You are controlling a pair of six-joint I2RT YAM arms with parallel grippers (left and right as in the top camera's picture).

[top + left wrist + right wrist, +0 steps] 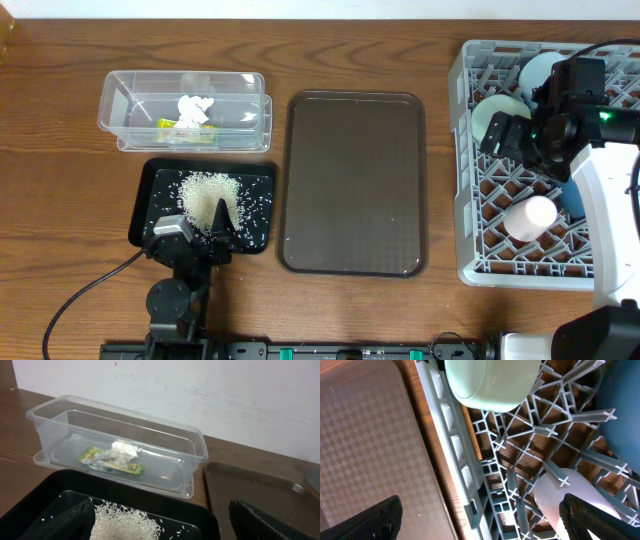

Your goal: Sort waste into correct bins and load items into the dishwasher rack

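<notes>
The rice heap [205, 190] lies in the black tray [160, 180]; it also shows in the left wrist view [125, 522]. My left gripper [205, 228] [160, 525] is open and empty above the tray's near side. The clear container [120, 100] [190, 445] holds the crumpled tissue [194, 106] [125, 450] and the yellow wrapper [185, 128] [97, 457]. The grey rack [470, 260] [450, 440] holds the light-blue bowl [540, 70], the mint bowl [490, 112] [490, 385], the pink cup [530, 217] [565, 495] and the dark-blue bowl [572, 198] [625, 435], partly hidden. My right gripper [505, 138] [490, 520] is open and empty above the rack's left edge.
A brown serving tray [355, 180] [260, 490] [365, 440] lies between the black tray and the rack. A cable [90, 285] runs from the left arm over the front left of the table. A white wall stands behind the table.
</notes>
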